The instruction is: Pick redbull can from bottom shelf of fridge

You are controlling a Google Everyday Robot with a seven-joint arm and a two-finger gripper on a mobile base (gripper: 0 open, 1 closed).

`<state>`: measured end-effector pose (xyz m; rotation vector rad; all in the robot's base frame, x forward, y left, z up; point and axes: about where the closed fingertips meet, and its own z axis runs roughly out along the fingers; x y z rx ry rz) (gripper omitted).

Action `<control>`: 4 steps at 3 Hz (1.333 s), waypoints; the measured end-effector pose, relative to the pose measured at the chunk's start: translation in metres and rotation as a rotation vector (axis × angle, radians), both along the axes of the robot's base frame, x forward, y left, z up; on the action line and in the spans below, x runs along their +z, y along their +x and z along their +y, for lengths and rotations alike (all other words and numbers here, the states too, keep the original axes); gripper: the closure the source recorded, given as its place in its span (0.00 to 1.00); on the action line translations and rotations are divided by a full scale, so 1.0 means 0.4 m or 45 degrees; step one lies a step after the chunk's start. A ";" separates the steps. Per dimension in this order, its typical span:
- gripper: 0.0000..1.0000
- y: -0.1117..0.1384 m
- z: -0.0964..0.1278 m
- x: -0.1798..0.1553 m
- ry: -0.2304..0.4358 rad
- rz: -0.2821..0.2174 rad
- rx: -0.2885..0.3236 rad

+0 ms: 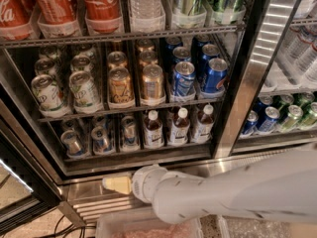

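Several slim blue-and-silver redbull cans (73, 143) stand in the left lanes of the bottom shelf (138, 158) of the fridge (246, 83). Small dark bottles with white caps (153, 129) fill the lanes to their right. My gripper (117, 184), cream-coloured at the end of the white arm (223, 192), points left. It is below the shelf's front edge, in front of the ribbed steel base panel (94, 202), below and right of the redbull cans and apart from them. It holds nothing that I can see.
Gold, green-white and blue Pepsi cans (183, 78) fill the middle rack, with Coca-Cola cans (101, 4) above. The open fridge door (22, 182) stands at the left. A clear bin (148, 227) lies below the arm. A second cooler (282, 115) is at the right.
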<state>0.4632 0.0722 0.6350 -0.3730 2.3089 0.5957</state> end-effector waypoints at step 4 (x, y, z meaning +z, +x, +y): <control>0.00 0.140 0.277 -0.025 0.248 -0.238 -0.205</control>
